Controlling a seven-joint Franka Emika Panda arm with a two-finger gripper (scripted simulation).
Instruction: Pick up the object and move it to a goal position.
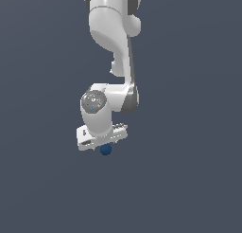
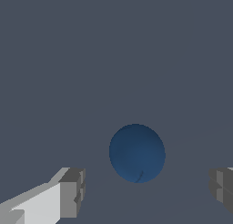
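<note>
1. The hand (image 2: 144, 196) is wide open. Its two fingers (image 2: 73, 193) stand far apart, one on each side.
2. The hand holds nothing. In the wrist view there is a clear gap between each finger and the ball, so nothing is touching.
3. The fingers have gray tips, and one finger has a white part behind its tip.
4. The ball (image 2: 137, 153) is dark blue, round and smooth. In the wrist view it shows between the two fingers, a bit closer to one finger than to the other.
5. In the exterior view the ball (image 1: 106, 149) peeks out just under the white hand (image 1: 103, 143). The fingers cannot be made out there.
6. The white arm (image 1: 113, 33) comes down from the top of the exterior view and bends at a gray joint just above the hand.
7. All around the ball is a plain dark gray-blue floor (image 1: 189, 180). I cannot tell if the ball sits on it or is above it.
</note>
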